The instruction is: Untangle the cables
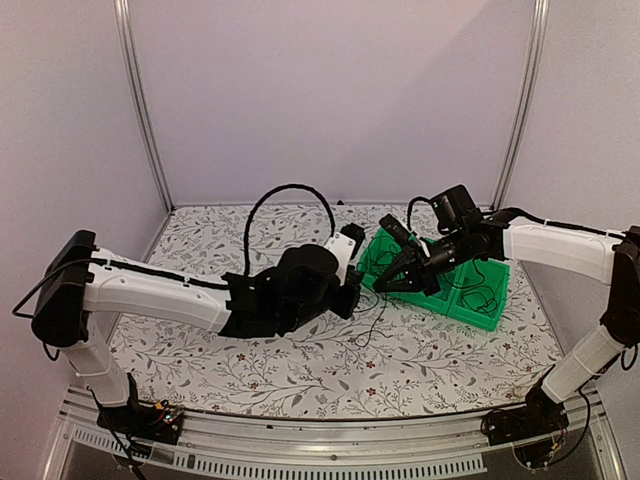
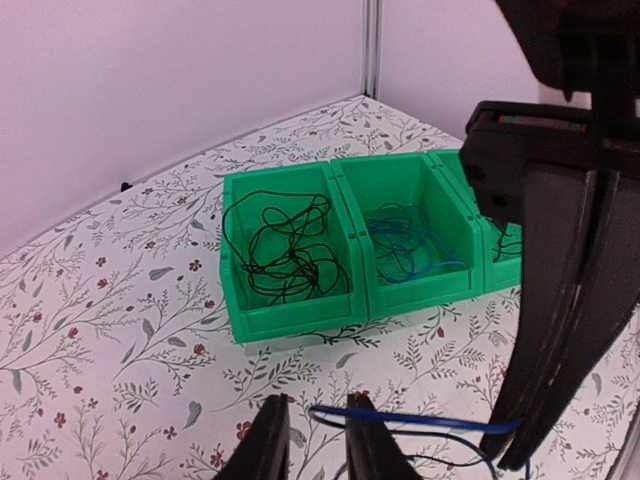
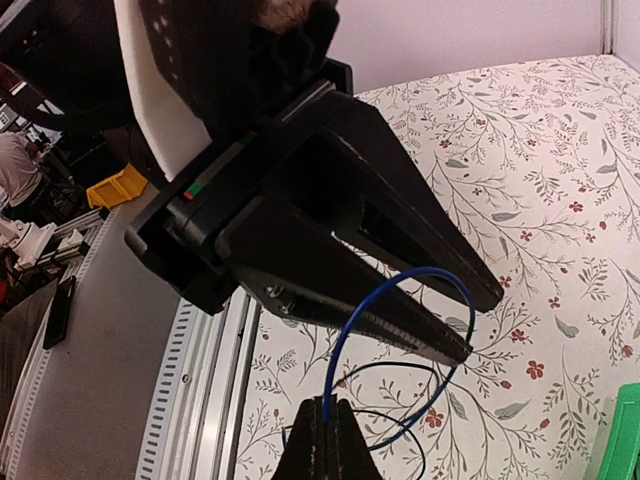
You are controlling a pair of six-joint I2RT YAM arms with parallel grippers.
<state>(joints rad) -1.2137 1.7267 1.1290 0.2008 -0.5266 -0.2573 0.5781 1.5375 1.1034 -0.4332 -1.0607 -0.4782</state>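
My right gripper [image 3: 328, 425] is shut on a thin blue cable [image 3: 365, 305], which arcs up and curves round the lower finger of my left gripper [image 3: 482, 322]. My left gripper [image 2: 318, 432] is open; the blue cable [image 2: 430, 422] runs from the gap between its fingers, past the right finger, to my right gripper [image 2: 510, 450]. More of the blue cable loops below and part of it hangs to the table [image 1: 372, 325]. In the top view the two grippers meet [image 1: 358, 290] [image 1: 385, 282] in front of the bins.
Three joined green bins [image 2: 300, 312] stand on the floral table: the left one holds a tangle of black cables [image 2: 285, 245], the middle one a blue cable [image 2: 410, 245], the right one is partly hidden. The table's metal front rail [image 3: 215, 350] lies near.
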